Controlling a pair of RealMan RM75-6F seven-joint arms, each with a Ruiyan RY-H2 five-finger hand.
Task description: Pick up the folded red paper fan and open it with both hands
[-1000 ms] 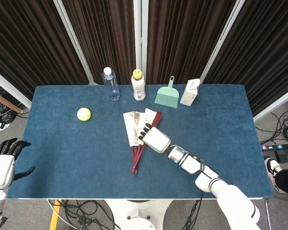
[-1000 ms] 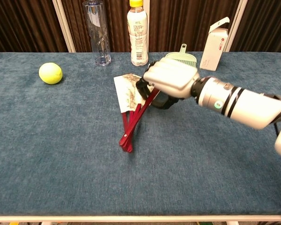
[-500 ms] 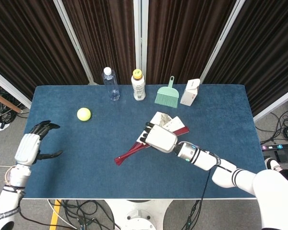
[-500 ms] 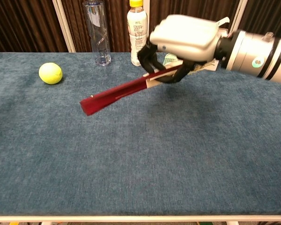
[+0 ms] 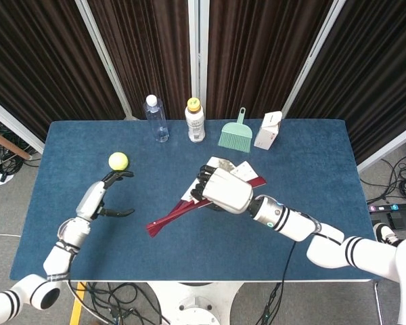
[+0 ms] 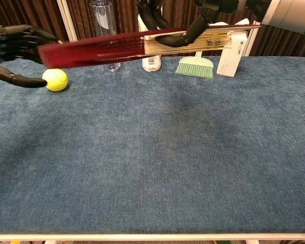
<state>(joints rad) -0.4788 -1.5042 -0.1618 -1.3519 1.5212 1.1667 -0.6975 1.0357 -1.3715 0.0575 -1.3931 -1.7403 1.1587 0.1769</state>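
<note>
My right hand [image 5: 221, 189] holds the red paper fan [image 5: 179, 211] in the air over the middle of the table. The fan is nearly closed, its red handle end pointing left and its pale paper end [image 5: 231, 169] sticking out to the right. In the chest view the fan [image 6: 112, 46] runs level across the top of the frame, gripped by the right hand's fingers [image 6: 185, 35]. My left hand [image 5: 100, 198] hovers open over the left of the table, left of the fan's handle tip, fingers spread, not touching it; in the chest view the left hand [image 6: 15, 43] is at upper left.
A yellow-green ball [image 5: 118, 161] lies at the left near my left hand. Along the back stand a clear bottle [image 5: 155, 118], a white bottle with a yellow cap [image 5: 195, 120], a green hand brush [image 5: 236, 132] and a white carton [image 5: 268, 130]. The blue table [image 5: 311, 203] fills the view.
My right hand has lifted the fan off the table and swung its handle end to the left. My left hand has come in from the table's left edge toward the fan.
</note>
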